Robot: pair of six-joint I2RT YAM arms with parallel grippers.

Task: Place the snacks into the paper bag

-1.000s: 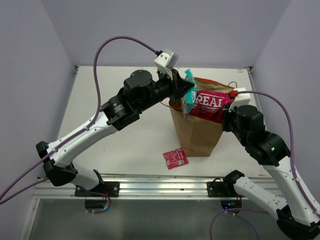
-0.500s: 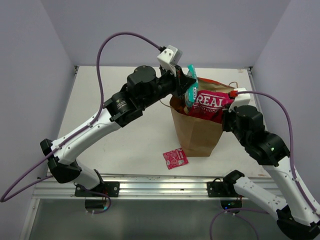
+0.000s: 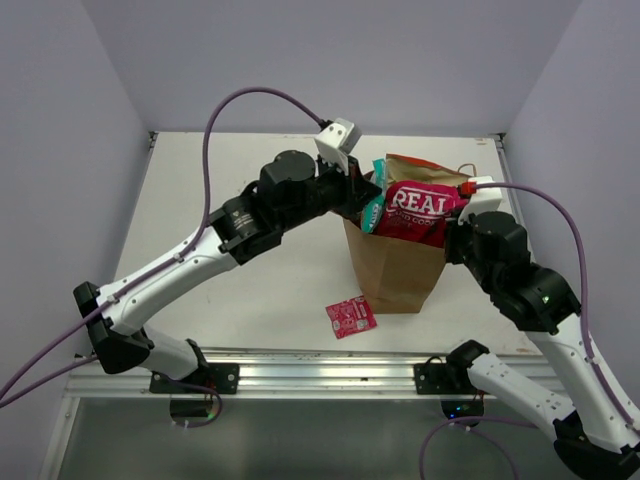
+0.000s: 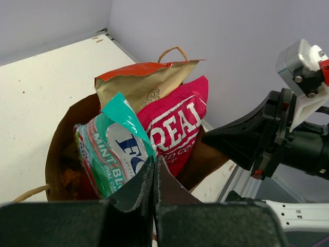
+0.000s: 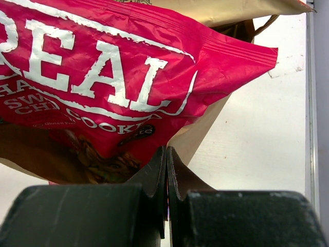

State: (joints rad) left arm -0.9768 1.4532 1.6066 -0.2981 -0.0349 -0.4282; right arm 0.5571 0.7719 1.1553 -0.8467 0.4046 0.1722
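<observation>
My left hand (image 4: 155,162) is pinched shut on the lower edge of the teal-green packet (image 4: 110,149), which stands in the mouth of the paper bag (image 3: 392,272) beside the pink-red REAL packet (image 3: 418,208). My right hand (image 5: 166,151) is closed on the bag's rim just under that packet. 1 small pink-red sachet (image 3: 350,317) lies on the bench (image 3: 250,290) in front of the bag.

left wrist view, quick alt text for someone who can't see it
A teal snack packet, pinched at its edge by the left gripper with jaws shut, sits in the mouth of a brown paper bag. A pink packet lettered REAL and an orange packet stick up behind it.
</observation>
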